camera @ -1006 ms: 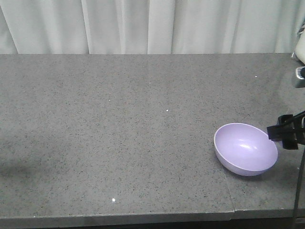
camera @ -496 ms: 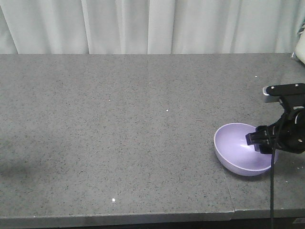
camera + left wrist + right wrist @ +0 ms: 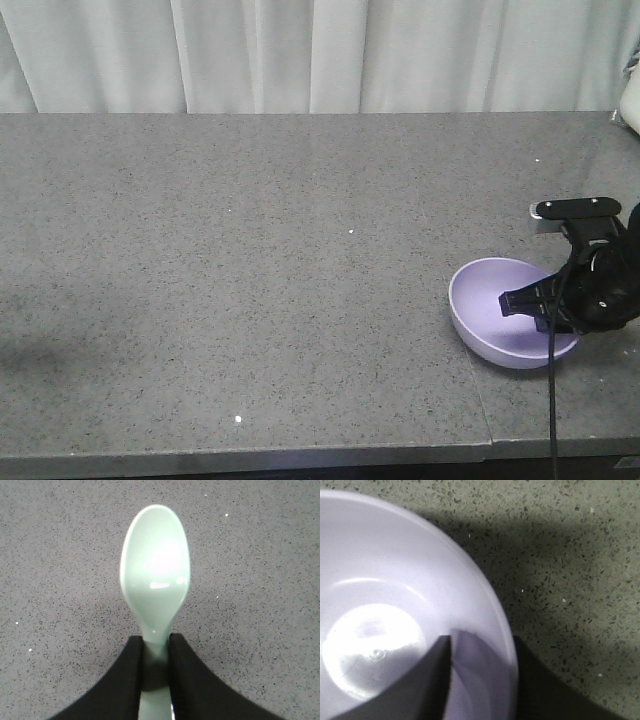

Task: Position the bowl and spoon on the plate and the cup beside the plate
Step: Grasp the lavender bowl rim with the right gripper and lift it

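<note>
The lavender bowl (image 3: 495, 320) stands upright at the right of the grey table. My right gripper (image 3: 527, 303) is lowered over the bowl's right rim. In the right wrist view the gripper (image 3: 481, 642) is closing on the rim of the bowl (image 3: 385, 580), one finger inside and the other outside the wall. My left gripper (image 3: 156, 642) is shut on the handle of the mint-green spoon (image 3: 155, 575), whose scoop points away over bare table. The left gripper does not show in the front view. The plate and the cup are out of view.
The grey speckled table (image 3: 250, 280) spreads left of the bowl, with its front edge along the bottom and a seam near the bowl. A white curtain (image 3: 320, 50) hangs behind. A pale object (image 3: 632, 100) sits at the far right edge.
My right gripper has come in from the bowl's right side, moving left and down until its fingers straddle the bowl's right rim. The bowl has not moved.
</note>
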Controlling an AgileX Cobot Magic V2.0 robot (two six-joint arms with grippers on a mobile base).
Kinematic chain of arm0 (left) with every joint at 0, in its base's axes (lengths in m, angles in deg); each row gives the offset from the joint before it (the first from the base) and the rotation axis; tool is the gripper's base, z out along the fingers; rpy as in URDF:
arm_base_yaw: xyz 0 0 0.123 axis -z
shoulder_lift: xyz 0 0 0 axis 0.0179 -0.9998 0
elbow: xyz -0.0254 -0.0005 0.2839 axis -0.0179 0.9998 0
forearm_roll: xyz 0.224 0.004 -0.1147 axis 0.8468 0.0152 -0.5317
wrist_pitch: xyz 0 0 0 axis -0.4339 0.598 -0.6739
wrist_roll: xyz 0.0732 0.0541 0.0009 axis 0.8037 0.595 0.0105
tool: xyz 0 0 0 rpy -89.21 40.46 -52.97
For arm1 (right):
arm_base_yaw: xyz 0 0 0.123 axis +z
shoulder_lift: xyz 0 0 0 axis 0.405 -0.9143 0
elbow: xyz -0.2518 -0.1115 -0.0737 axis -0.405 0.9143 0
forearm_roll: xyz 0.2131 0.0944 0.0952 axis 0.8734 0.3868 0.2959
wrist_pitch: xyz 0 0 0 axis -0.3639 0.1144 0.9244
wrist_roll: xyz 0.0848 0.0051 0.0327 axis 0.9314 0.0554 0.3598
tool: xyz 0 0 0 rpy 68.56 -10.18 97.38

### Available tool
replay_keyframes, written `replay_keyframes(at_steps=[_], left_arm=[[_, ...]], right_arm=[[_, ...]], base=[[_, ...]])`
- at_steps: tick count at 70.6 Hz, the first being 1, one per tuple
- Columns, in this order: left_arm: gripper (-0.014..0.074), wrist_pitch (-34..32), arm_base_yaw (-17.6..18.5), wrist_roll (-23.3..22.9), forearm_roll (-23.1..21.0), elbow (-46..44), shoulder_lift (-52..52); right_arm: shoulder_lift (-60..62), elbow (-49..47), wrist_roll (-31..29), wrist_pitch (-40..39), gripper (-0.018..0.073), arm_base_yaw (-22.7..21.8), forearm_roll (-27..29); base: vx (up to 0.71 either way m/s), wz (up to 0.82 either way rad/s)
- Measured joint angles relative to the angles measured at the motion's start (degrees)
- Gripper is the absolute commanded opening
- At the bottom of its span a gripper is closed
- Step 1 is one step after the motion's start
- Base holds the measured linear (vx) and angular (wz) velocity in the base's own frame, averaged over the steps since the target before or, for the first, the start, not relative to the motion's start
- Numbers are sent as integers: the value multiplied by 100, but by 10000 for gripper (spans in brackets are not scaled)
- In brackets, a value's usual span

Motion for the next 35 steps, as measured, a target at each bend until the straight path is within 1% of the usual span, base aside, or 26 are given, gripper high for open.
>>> replay_keyframes(at_steps=[1,7,21,35], left_arm=[[-6,0,0,0,0,0,0],[-6,0,0,0,0,0,0],[-6,0,0,0,0,0,0],[-6,0,0,0,0,0,0]], right_arm=[[0,0,0,0,-19,0,0],[21,-60,57,-105,-12,0,136],[219,-77,134,-54,-8,0,146],[1006,-182,129,621,-6,0,52]], base=[[0,0],[0,0],[0,0],[0,0]])
